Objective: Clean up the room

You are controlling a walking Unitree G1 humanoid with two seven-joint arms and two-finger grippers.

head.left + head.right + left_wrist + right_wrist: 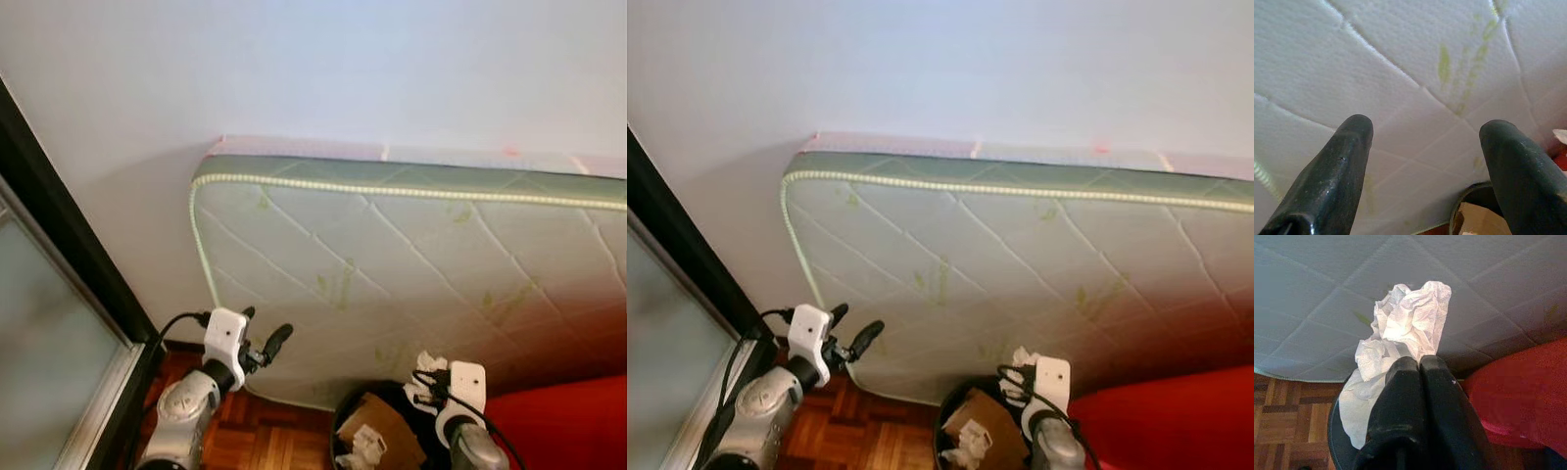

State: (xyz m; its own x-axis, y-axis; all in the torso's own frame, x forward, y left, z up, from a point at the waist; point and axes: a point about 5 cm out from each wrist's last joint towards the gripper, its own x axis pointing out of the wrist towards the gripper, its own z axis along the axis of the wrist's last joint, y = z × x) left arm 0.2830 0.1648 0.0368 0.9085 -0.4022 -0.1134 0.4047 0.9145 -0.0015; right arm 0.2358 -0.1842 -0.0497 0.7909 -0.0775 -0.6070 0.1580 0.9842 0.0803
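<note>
- Leaning on our far white wall (323, 69) stands a quilted pale-green mattress (411, 274).
- Our right gripper (1419, 363) clenches crumpled white tissue paper (1405, 328) above the round black bin (345, 411).
- Our left gripper (1425, 142) gapes, released.

Soft daylight, slight blur, shaded lower right.

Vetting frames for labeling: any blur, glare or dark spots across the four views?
Eye views: soft but readable, mattress shaded reddish at its lower right, bin dark inside. Left wrist view: bright, slightly washed out, open left gripper fingertips soft. Right wrist view: dimmer, mattress greyish; right gripper and crumpled tissue clear enough. No glare anywhere.
</note>
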